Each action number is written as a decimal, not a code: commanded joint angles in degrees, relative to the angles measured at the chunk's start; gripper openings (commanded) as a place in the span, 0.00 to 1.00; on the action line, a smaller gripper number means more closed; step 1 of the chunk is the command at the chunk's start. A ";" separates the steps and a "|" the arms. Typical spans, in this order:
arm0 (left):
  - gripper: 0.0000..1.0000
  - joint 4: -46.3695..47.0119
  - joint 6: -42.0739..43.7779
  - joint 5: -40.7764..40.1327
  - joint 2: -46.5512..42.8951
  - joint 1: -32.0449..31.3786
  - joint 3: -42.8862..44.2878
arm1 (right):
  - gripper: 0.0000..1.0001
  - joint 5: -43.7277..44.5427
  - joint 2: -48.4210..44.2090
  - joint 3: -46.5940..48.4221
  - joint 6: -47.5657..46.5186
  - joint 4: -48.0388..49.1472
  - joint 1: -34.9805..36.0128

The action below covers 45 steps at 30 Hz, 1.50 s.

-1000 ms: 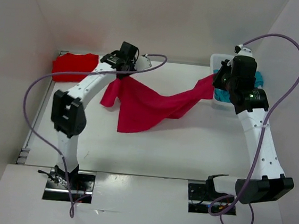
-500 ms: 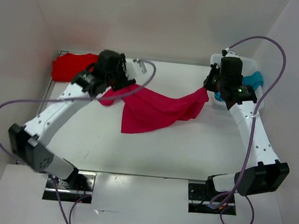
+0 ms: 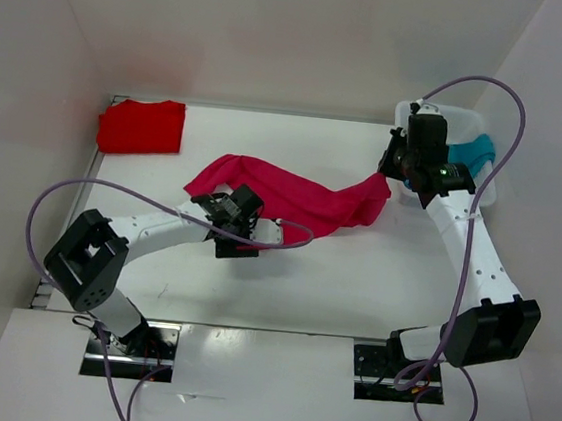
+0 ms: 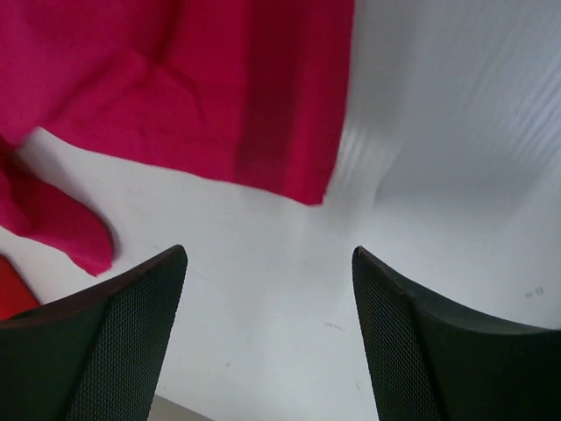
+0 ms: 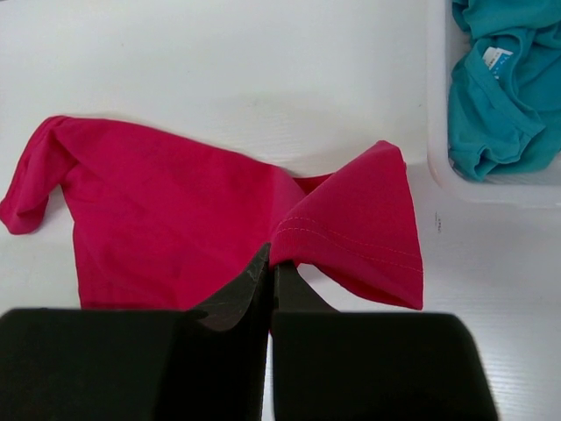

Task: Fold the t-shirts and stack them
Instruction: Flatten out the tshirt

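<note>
The crimson-pink t-shirt (image 3: 292,197) lies rumpled across the middle of the table, and its right end is lifted. My right gripper (image 3: 389,174) is shut on that end's hem (image 5: 337,230). My left gripper (image 3: 245,229) hangs low by the shirt's near edge, open, with only bare table between its fingers (image 4: 140,298); the shirt (image 4: 202,88) lies just beyond them. A folded bright red t-shirt (image 3: 141,125) lies at the far left. The teal-blue t-shirt (image 5: 491,96) is bunched in the white basket (image 3: 408,111).
The basket's wall (image 5: 436,132) stands close to the right of my right gripper. White enclosure walls ring the table on the left, back and right. A purple cable (image 3: 112,193) loops over the left arm.
My left gripper opened, let go of the shirt's left end and swung down toward the near side. That end dropped onto the table. The right gripper kept its hold and shifted slightly left.
</note>
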 commanded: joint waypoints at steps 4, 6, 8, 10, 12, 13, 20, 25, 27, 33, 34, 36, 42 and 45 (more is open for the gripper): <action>0.83 4.94 -3.32 5.18 3.42 -1.16 2.00 | 0.00 0.98 -1.24 -1.23 0.76 2.43 0.51; 0.83 4.42 -3.32 6.60 5.53 -1.16 2.00 | 0.00 1.60 -1.77 -1.23 0.76 1.90 0.51; 0.83 4.42 -3.32 5.82 7.98 -1.16 2.00 | 0.00 2.20 -1.77 -1.23 0.76 1.90 0.51; 0.83 5.29 -2.79 3.89 9.22 -1.16 0.95 | 0.00 2.21 -1.77 -1.23 0.76 1.38 0.51; 0.83 5.90 -2.79 3.18 9.93 -1.16 0.94 | 0.00 2.21 -1.77 -1.23 0.76 1.37 0.51; 0.83 5.91 -2.79 2.57 10.63 -1.16 0.94 | 0.00 2.21 -2.29 -1.23 0.76 1.37 0.51; 0.31 5.73 -3.32 2.47 16.17 0.76 3.05 | 0.00 3.35 -2.30 -1.76 0.24 1.37 0.51; 0.00 7.49 -4.55 -0.32 14.17 4.10 4.37 | 0.00 3.35 -2.83 -1.15 -0.29 1.37 0.51; 0.00 8.11 -5.25 -2.09 11.09 7.08 5.86 | 0.00 3.35 -2.83 0.25 -0.29 1.37 -0.01; 0.00 2.85 -3.85 -7.01 -2.71 12.37 21.55 | 0.00 0.80 -1.60 9.74 -2.22 0.15 -2.39; 0.00 -0.21 -3.85 -7.02 -4.46 12.37 23.77 | 0.00 0.80 -0.99 11.41 -2.23 -0.38 -2.39; 0.00 -2.87 -3.85 -7.02 -7.10 12.37 27.38 | 0.00 0.80 -0.98 15.89 -2.75 -1.44 -2.39; 0.00 -6.39 -0.78 -12.02 -12.56 16.32 41.96 | 0.00 7.02 -0.98 33.90 -2.23 -9.69 -2.39; 0.00 -6.40 1.77 -15.45 -14.23 16.85 51.52 | 0.00 12.20 -0.98 43.39 -3.36 -10.93 -0.12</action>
